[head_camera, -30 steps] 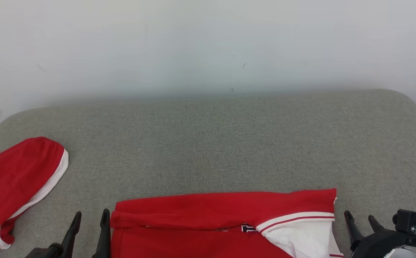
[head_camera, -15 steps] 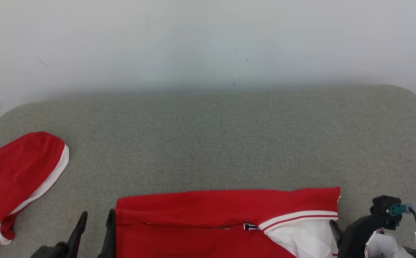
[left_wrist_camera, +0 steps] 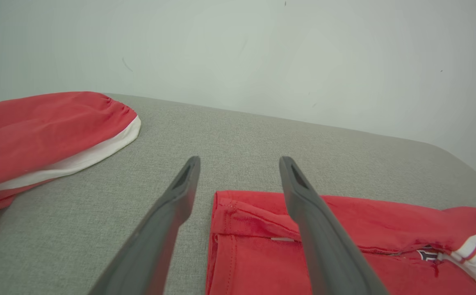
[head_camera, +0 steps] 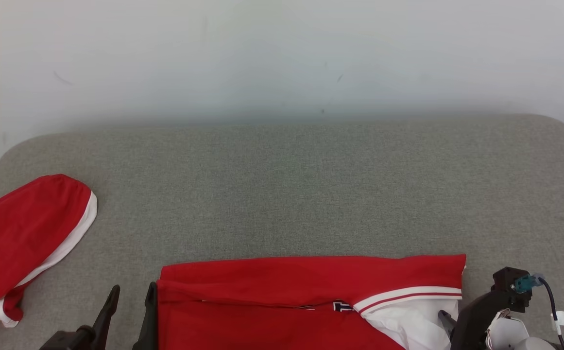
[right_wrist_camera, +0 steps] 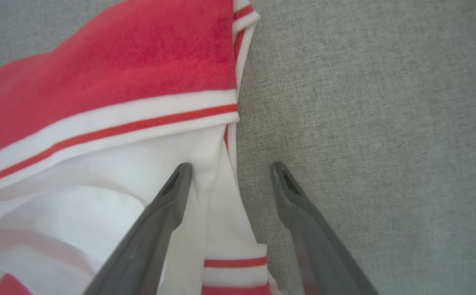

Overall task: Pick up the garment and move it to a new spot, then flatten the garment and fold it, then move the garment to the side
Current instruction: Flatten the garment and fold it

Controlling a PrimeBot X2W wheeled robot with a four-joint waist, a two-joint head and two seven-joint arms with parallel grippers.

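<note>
The garment point(head_camera: 286, 287) is a red shirt with a white, red-striped collar, lying folded at the near edge of the grey cushion point(head_camera: 286, 194). My left gripper point(head_camera: 134, 288) is open at its left edge. In the left wrist view that gripper point(left_wrist_camera: 240, 159) has one finger over the red cloth point(left_wrist_camera: 344, 229) and the other over bare cushion. My right gripper point(head_camera: 449, 321) is tilted down at the garment's right end. In the right wrist view it point(right_wrist_camera: 230, 166) is open astride the white collar edge point(right_wrist_camera: 213, 155), its left finger over the cloth and its right finger over the cushion.
A second red cloth piece with a white band point(head_camera: 24, 233) lies at the cushion's left edge, also in the left wrist view point(left_wrist_camera: 37, 131). A pale wall point(head_camera: 282, 58) stands behind the cushion. The cushion's far and right parts are bare.
My right gripper has tipped downward and moved left from beside the garment onto its collar edge. My left gripper has stayed at the garment's left edge. The camera has shifted slightly.
</note>
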